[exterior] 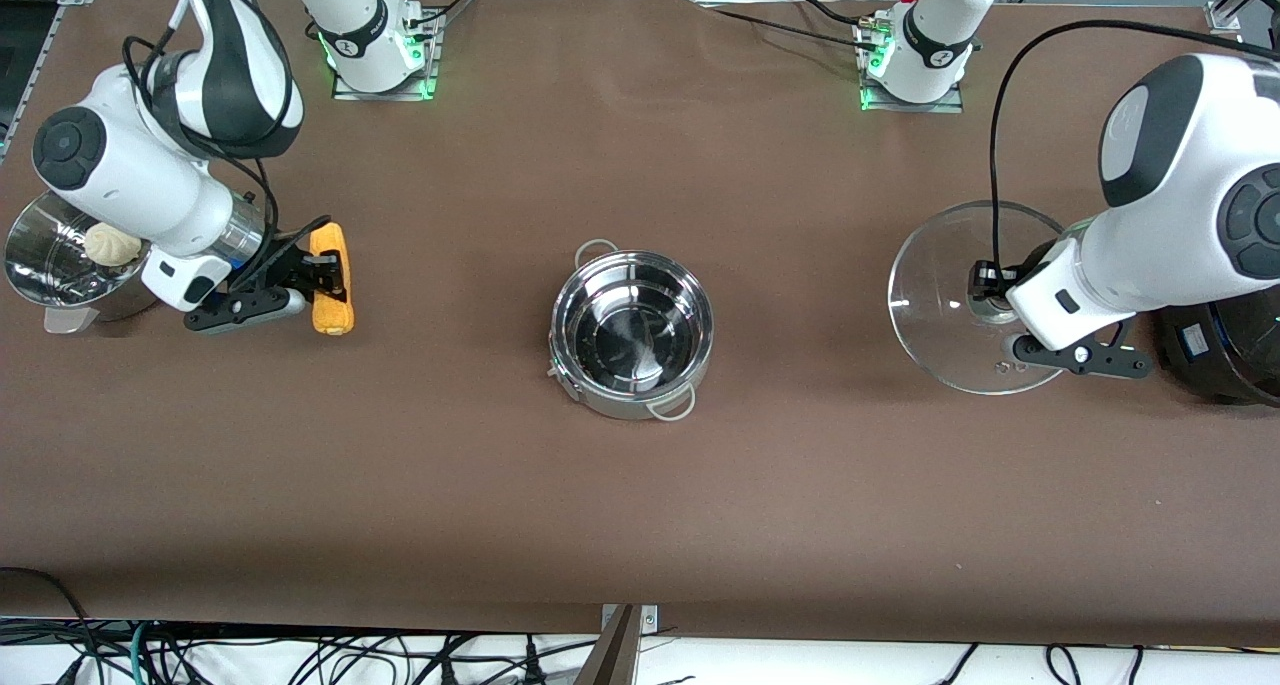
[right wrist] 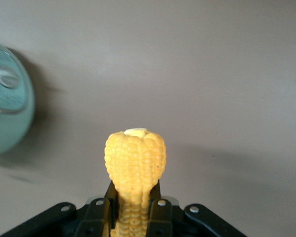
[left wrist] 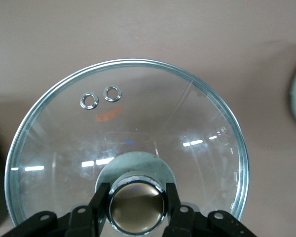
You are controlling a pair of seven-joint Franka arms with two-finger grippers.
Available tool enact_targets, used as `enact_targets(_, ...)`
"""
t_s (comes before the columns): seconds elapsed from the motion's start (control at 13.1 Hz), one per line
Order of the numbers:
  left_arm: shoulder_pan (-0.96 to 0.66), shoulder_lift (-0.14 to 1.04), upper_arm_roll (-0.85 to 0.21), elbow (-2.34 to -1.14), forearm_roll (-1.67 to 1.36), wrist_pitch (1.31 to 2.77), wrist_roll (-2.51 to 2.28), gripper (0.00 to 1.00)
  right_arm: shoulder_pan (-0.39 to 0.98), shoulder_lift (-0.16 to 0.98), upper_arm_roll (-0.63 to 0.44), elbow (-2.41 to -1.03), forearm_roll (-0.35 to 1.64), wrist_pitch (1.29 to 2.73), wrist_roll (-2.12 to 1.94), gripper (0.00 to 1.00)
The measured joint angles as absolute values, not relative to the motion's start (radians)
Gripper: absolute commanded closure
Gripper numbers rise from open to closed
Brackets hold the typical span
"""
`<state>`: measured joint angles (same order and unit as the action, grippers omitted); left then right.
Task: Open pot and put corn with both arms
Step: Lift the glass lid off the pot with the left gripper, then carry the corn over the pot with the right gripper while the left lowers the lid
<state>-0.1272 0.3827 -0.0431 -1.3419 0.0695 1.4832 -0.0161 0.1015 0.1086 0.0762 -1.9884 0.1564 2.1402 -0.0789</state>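
The steel pot [exterior: 630, 331] stands open and empty at the table's middle, its wire handles showing. My left gripper [exterior: 990, 300] is shut on the shiny knob [left wrist: 136, 205] of the glass lid [exterior: 945, 295], holding the lid low over the table at the left arm's end; in the left wrist view the fingers [left wrist: 101, 197] press both sides of the knob on the lid [left wrist: 128, 123]. My right gripper [exterior: 322, 270] is shut on the yellow-orange corn [exterior: 330, 283] at the right arm's end. In the right wrist view the corn [right wrist: 134, 153] sticks out past the right gripper [right wrist: 134, 205].
A steel steamer basket [exterior: 45, 275] with a white bun [exterior: 112, 245] stands at the right arm's end, partly under that arm. A big black cooker [exterior: 1225, 355] sits at the left arm's end, beside the lid. Brown table surface lies around the pot.
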Motion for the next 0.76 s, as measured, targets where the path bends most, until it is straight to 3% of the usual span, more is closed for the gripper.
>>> enact_targets(0.38, -0.067, 0.356, -0.043, -1.613, 0.086, 1.806, 0.135, 1.0, 0.275, 0.129, 0.101, -1.928, 0.094, 2.133, 0.289, 0.88)
enact_targets(0.76, -0.015, 0.357, -0.043, -1.796, 0.086, 1.994, 0.332, 1.0, 0.519, 0.289, 0.106, -1.671, -0.054, 2.011, 0.736, 0.9)
